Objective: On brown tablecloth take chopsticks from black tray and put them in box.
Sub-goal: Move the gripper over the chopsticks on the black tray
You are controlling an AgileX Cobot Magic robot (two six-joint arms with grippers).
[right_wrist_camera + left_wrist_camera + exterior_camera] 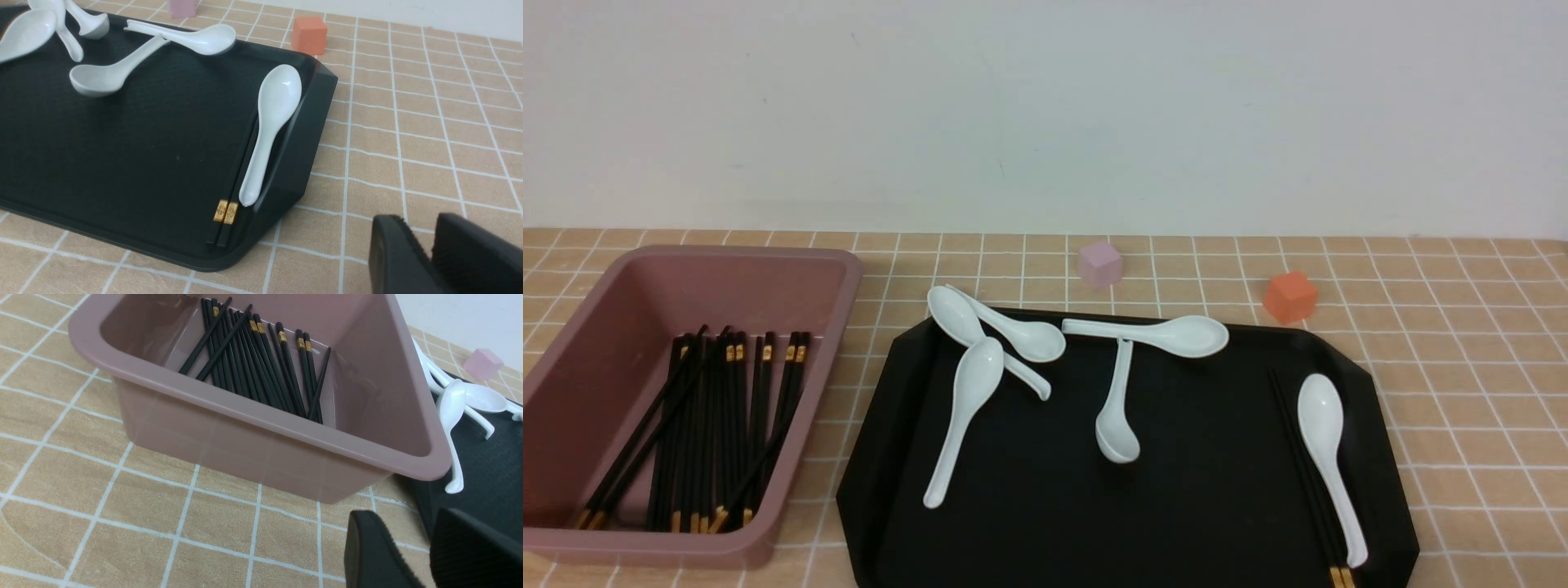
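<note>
in the front view, many gold-banded black chopsticks (pixel 690 433) lie in the deep dusty-pink plastic box (pixel 847 327) on the tan tablecloth with thin white lines (pixel 1486 392), while two more (pixel 1311 490) lie side by side in the flat matte-black tray (pixel 1388 457) with cut corners. a white plastic-looking spoon (pixel 1327 457) lies just beside that pair, so fingers closing there could catch it or drag it along. the pair's thick ends run out of this picture, and neither gripper shows.

in the left wrist view, the dark left gripper (pixel 396 539) has its two fingers a little apart with nothing between them, beside the box. this view shows the box's near outer wall, which the front view does not. a chopstick lowered at a slant could strike the thick rim and drop outside, or come to rest across the crossed sticks inside.

in the right wrist view, the pair's thick ends and gold bands show whole, close to the tray's low raised rim. the dark right gripper (pixel 416 253) has its fingers slightly parted, empty, over the cloth outside the tray. the sticks lie so low and close together that a shallow or off-centre pinch could lift only one, or scrape the tray.
</note>
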